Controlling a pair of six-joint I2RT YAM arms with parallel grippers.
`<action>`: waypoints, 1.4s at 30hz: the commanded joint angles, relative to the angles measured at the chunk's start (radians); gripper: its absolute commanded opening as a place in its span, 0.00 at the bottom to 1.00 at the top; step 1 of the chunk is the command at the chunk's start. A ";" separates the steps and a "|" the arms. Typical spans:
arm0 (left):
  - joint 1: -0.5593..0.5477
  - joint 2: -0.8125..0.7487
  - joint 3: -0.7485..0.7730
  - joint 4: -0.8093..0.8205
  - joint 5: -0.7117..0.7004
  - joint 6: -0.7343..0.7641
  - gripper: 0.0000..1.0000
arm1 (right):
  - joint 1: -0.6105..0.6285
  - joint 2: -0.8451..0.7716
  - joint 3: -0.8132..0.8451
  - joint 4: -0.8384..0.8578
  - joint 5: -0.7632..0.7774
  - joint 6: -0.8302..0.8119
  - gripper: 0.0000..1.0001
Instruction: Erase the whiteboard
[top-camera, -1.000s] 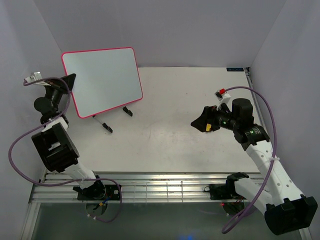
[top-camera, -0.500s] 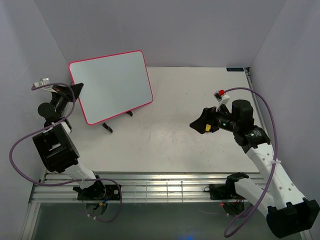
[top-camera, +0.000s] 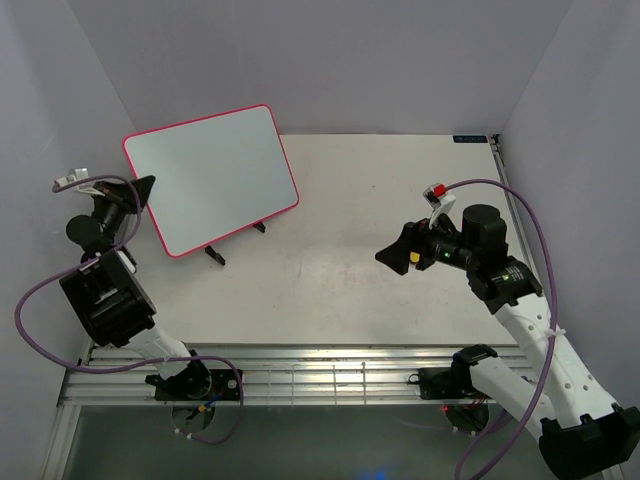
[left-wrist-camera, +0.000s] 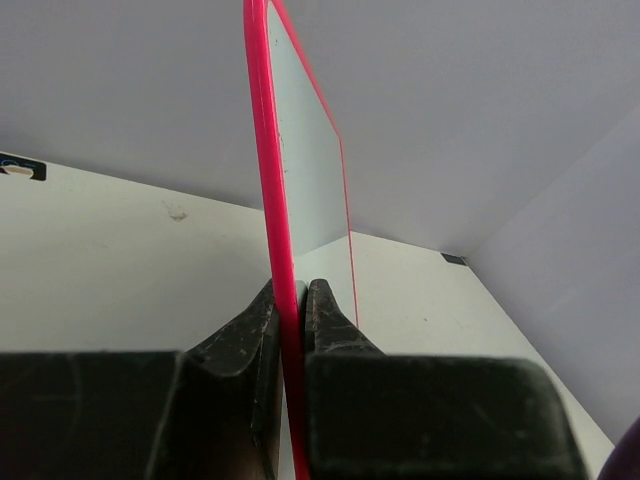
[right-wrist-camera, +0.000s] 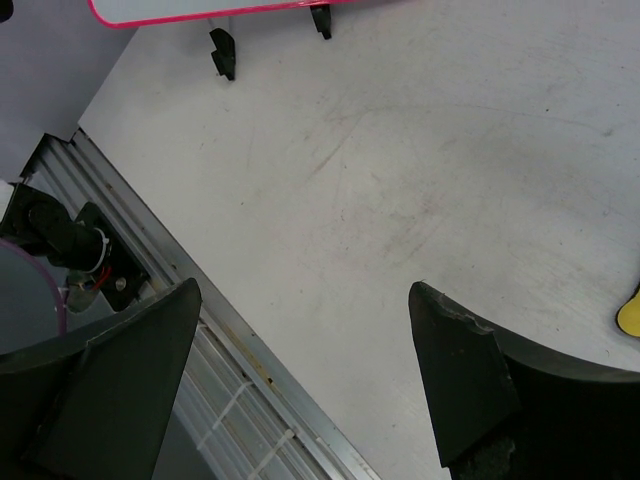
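Observation:
The whiteboard (top-camera: 215, 180), blank white with a thin pink-red frame, is held up at the back left, off the black pieces on the table. My left gripper (top-camera: 143, 188) is shut on its left edge. In the left wrist view the frame (left-wrist-camera: 262, 150) runs edge-on up from between my left gripper's (left-wrist-camera: 292, 290) closed fingers. My right gripper (top-camera: 393, 245) hovers over the table's right half, open, well apart from the board. In the right wrist view nothing lies between that gripper's (right-wrist-camera: 302, 290) spread fingers. The board's lower edge (right-wrist-camera: 200, 12) shows at the top.
A small yellow piece (top-camera: 413, 258) shows beside my right fingers, and at the edge of the right wrist view as a yellow piece (right-wrist-camera: 630, 312); I cannot tell whether it lies on the table. A slatted metal rail (top-camera: 320, 375) runs along the near edge. Walls close in left, back and right.
The whiteboard swung right in my left gripper's hold, then came partly back left, now turned more counterclockwise than a second ago. My right gripper drifted slightly left and down.

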 joint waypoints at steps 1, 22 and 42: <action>0.025 -0.008 0.001 0.373 -0.013 0.179 0.00 | 0.009 -0.025 0.003 0.045 -0.023 -0.008 0.90; 0.105 0.020 -0.065 0.403 0.068 0.342 0.00 | 0.029 -0.072 0.000 0.050 -0.035 -0.012 0.90; 0.157 0.055 -0.135 0.414 0.123 0.605 0.00 | 0.083 -0.126 0.005 0.052 -0.050 -0.013 0.90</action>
